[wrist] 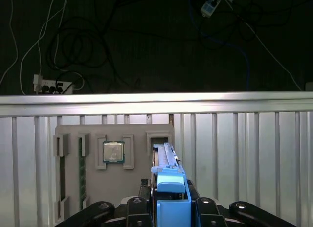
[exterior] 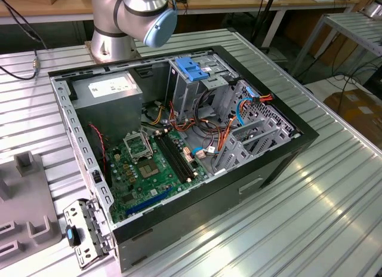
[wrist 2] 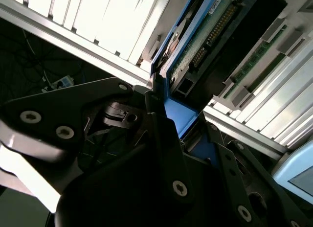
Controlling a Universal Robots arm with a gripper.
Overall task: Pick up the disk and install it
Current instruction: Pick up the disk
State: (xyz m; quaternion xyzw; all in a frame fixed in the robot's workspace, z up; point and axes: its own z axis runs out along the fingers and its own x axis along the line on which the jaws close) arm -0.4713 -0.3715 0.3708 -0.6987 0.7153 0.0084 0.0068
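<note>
I am one arm (exterior: 143, 14), made of thick silver tubes, with a round pale blue cap on my joint. In the exterior view this joint sits just above my round silver foot (exterior: 110, 47). My black metal gripper (wrist: 171, 202) (wrist 2: 183, 124) shows in both wrist views. Its two black fingers (wrist: 204, 207) squeeze from both sides on the flat silver disk (wrist: 166, 163) in its blue plastic frame. I hold it on its thin edge, and it sticks out past my fingertips.
</note>
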